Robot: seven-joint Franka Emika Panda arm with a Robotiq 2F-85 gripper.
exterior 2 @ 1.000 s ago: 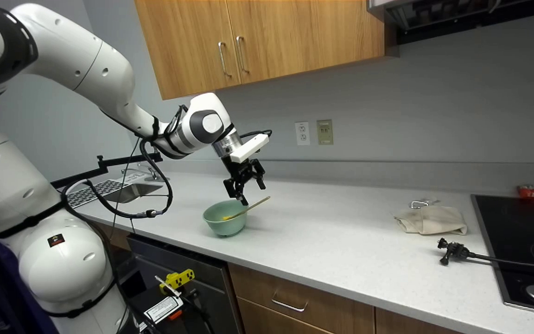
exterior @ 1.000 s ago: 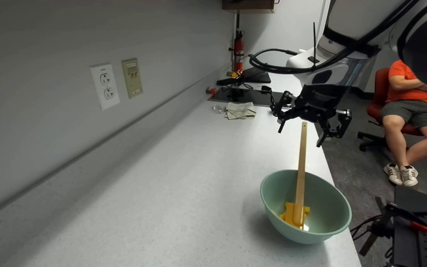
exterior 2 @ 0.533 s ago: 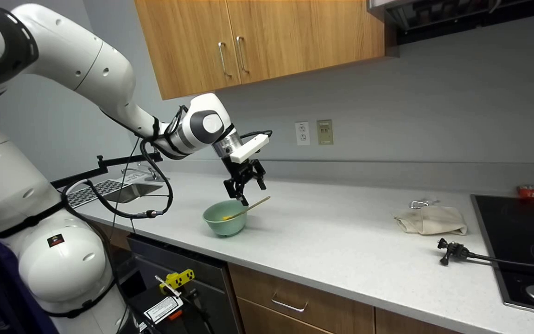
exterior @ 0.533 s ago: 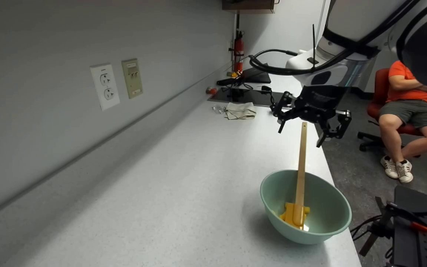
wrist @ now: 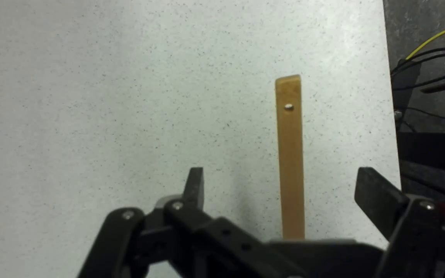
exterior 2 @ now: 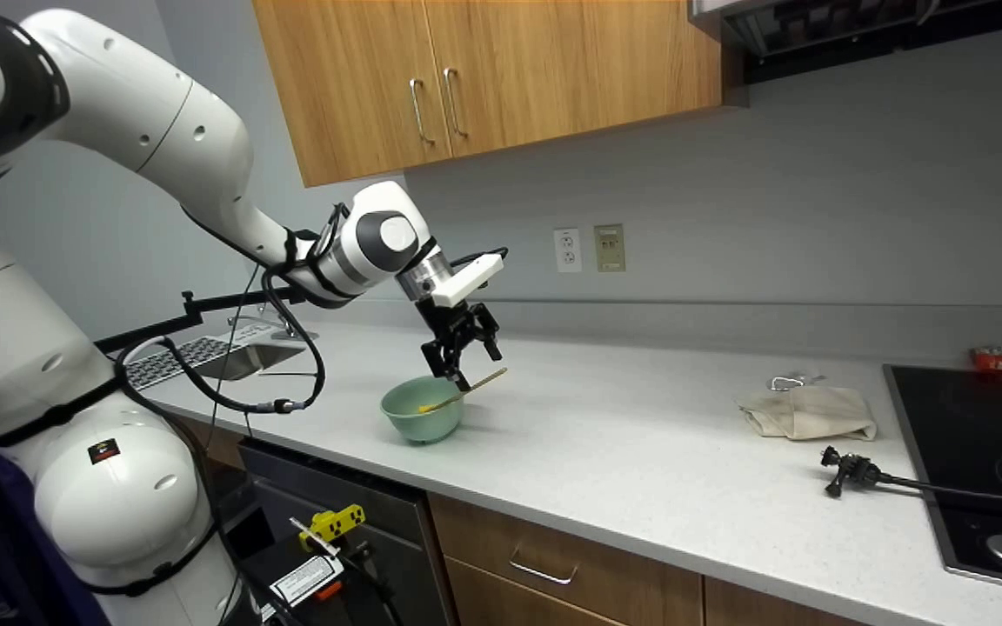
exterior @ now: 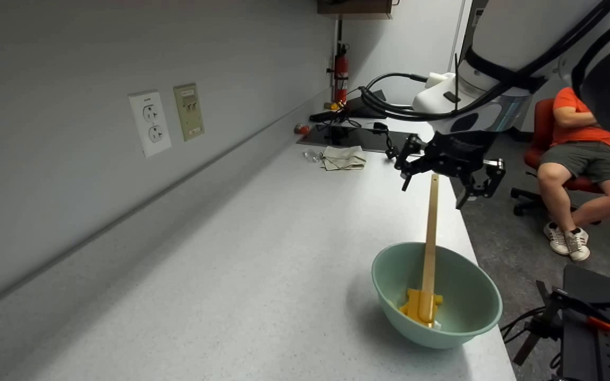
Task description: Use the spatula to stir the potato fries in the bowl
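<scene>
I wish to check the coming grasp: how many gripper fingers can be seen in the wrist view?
2: one finger left of the spatula's handle, the other finger right of it. Both stand apart from the handle; neither fingertip is hidden.

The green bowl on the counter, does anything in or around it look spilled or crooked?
Nothing stands out, and no spill shows. The bowl sits upright on the counter, the yellow fries lie inside, and the spatula slants out over the rim.
</scene>
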